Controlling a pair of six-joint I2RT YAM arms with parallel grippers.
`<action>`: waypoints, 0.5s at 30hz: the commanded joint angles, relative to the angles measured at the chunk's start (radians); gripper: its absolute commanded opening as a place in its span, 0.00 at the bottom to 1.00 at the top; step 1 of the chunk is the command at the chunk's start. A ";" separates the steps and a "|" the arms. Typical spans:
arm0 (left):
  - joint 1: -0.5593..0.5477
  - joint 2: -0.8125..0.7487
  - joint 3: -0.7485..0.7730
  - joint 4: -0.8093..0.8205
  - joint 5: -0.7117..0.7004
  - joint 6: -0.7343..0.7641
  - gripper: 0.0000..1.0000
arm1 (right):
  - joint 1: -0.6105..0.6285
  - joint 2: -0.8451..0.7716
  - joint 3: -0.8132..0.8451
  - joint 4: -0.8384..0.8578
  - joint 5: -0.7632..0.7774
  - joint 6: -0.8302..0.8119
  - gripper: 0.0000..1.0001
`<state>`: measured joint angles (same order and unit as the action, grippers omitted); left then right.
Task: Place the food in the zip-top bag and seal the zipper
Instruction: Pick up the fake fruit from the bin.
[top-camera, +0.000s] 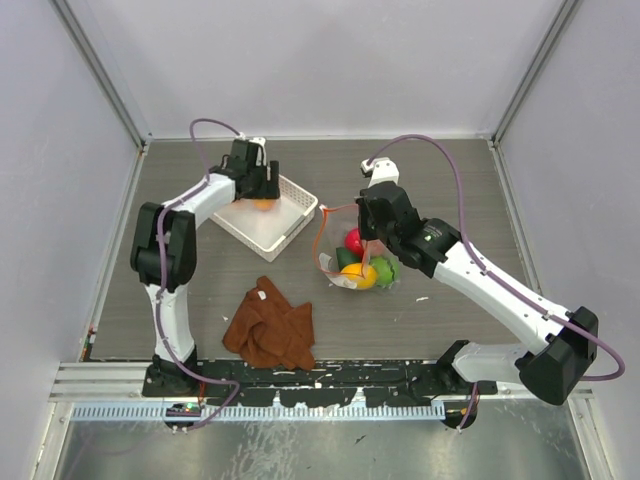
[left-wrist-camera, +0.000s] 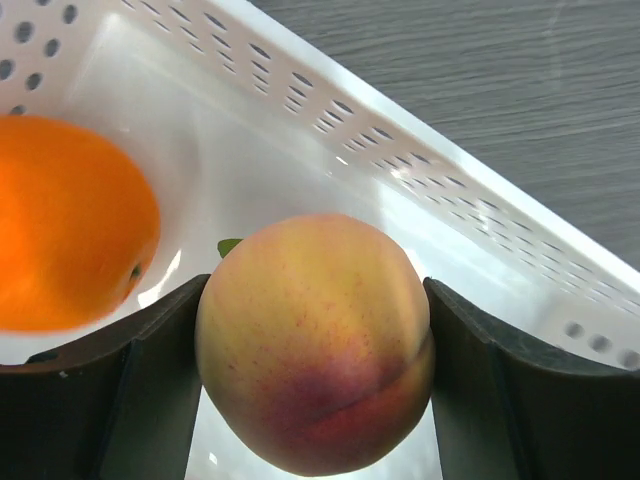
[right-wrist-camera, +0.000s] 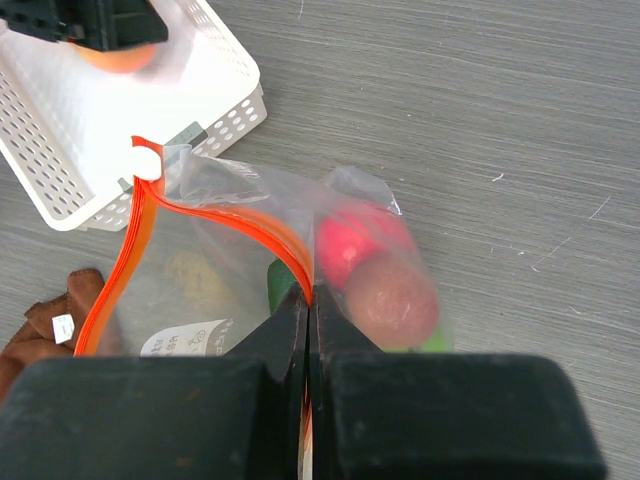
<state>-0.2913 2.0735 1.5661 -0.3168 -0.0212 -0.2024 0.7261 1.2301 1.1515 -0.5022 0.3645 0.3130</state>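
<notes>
On the worktop (top-camera: 450, 190), seen from above: the left pincer (top-camera: 256, 190) is down in the basket (top-camera: 290, 215) at far left, with an orange (top-camera: 263, 204) showing just beneath it. The bag (top-camera: 335, 270) sits mid-worktop, right of the basket and near it. Its mouth faces the basket, and the zipper (top-camera: 317, 240) runs along the mouth edge. Inside the bag, bunched together: red fruit (top-camera: 353, 240), dark green fruit (top-camera: 346, 258), yellow fruit (top-camera: 361, 275), bright green fruit (top-camera: 386, 268). The right pincer (top-camera: 371, 245) is at the bag's mouth edge, above the fruit. The cloth (top-camera: 270, 325) lies crumpled near the arm bases, apart from the bag and basket.

Left wrist: the pincer spans a peach (left-wrist-camera: 315, 340) inside the basket. Its fingers (left-wrist-camera: 150, 385) touch the peach on both sides, so it is holding it with the jaws wide. The orange lies just left of the peach by the basket wall, with a small gap between the two.

Right wrist: the pincer is pinched tight on the zipper and the bag's mouth gapes open. The strip loops away left to a white tab (right-wrist-camera: 147, 160) near the basket corner. The red fruit shows through the plastic just past the fingertips. The basket is at top left with the left pincer over it, blurred.
</notes>
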 joint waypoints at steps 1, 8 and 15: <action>0.004 -0.208 -0.061 0.071 0.044 -0.080 0.48 | -0.002 -0.036 0.016 0.035 0.011 0.011 0.00; -0.024 -0.429 -0.210 0.102 0.105 -0.145 0.46 | -0.002 -0.046 0.007 0.034 -0.001 0.028 0.00; -0.093 -0.628 -0.340 0.123 0.135 -0.172 0.45 | -0.002 -0.070 -0.008 0.032 0.002 0.042 0.00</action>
<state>-0.3447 1.5455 1.2663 -0.2543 0.0742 -0.3508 0.7261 1.2098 1.1431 -0.5030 0.3637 0.3355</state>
